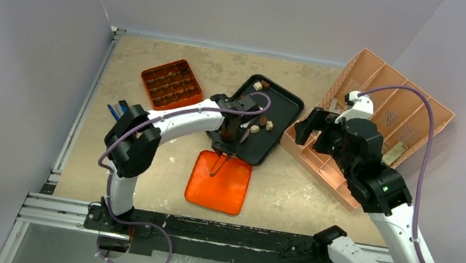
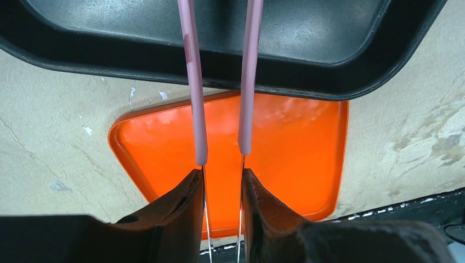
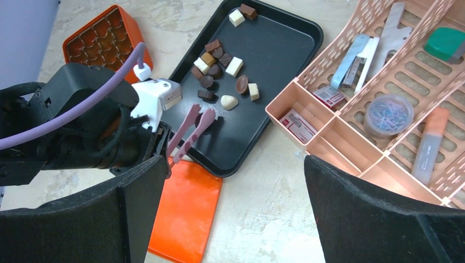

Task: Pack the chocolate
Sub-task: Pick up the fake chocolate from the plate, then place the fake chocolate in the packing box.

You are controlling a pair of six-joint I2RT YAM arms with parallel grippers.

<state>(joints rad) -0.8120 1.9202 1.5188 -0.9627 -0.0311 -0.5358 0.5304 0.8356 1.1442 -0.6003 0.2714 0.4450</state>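
chocolate point(image 3: 209, 58) | on black tray point(image 3: 274, 55) | just beyond tips of tweezers point(image 2: 193, 82)

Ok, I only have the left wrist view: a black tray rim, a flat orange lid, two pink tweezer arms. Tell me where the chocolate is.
Observer: The small brown and cream chocolate pieces lie loose inside the black rectangular tray, clustered just beyond the tips of the pink tweezers.
Operator: Give me the box's position.
Observer: The orange compartmented box sits to the left of the tray, apart from it.
Operator: Report the other arm.
Observer: The right gripper hangs with its fingers wide open, holding nothing, between the tray and the peach slotted organiser.
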